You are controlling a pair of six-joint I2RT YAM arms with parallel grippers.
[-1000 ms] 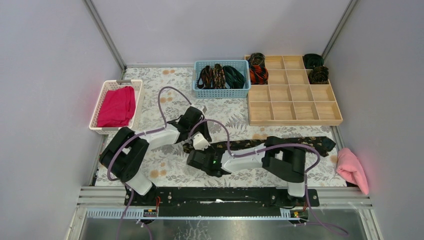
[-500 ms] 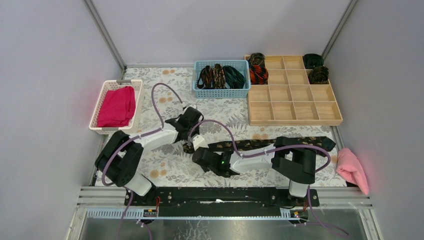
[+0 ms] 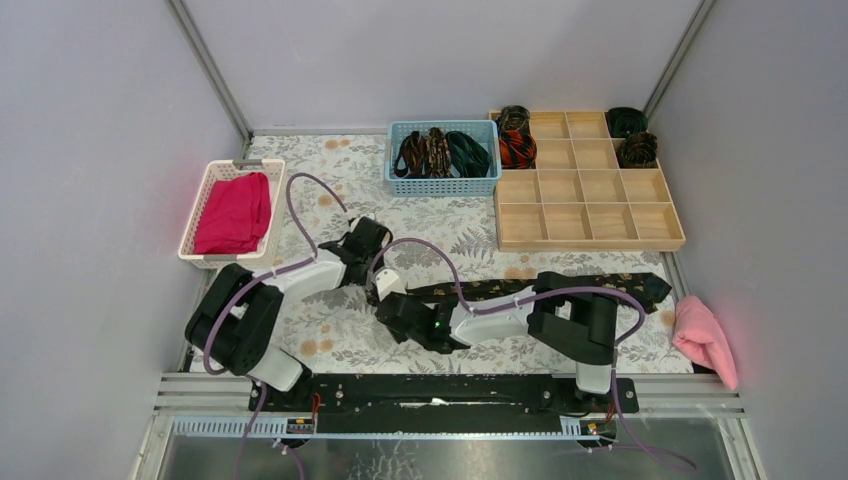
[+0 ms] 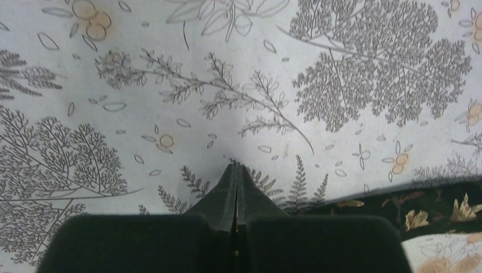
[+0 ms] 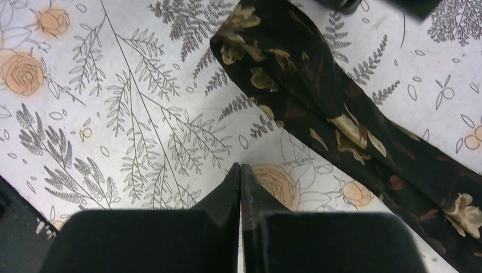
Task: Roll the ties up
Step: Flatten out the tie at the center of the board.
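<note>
While both arms are reaching low over the floral table cover (image 3: 330,335), the black necktie with gold-brown flecks (image 3: 640,286) is lying flat across it, running from its broad end near the right edge to its narrower end just beside the two wrists; the left gripper (image 4: 236,169) is pressing its fingers together on nothing, with bare cover ahead of the tips and the tie's edge showing at lower right; the right gripper (image 5: 240,170) is likewise pinching nothing, its fingers pressed together and pointing at the cover, with the tie's narrower end lying apart from the tips; four rolled ties are sitting in the wooden divided tray (image 3: 590,240), a black-gold coil (image 3: 514,118) and a red-black coil (image 3: 517,150) at its back left, two dark coils (image 3: 626,121) at its back right; loose ties (image 3: 440,152) are lying in the blue basket (image 3: 442,186); a magenta cloth (image 3: 233,212) is filling the white basket (image 3: 232,261); a pink towel (image 3: 705,340) is lying off the cover's right edge.
</note>
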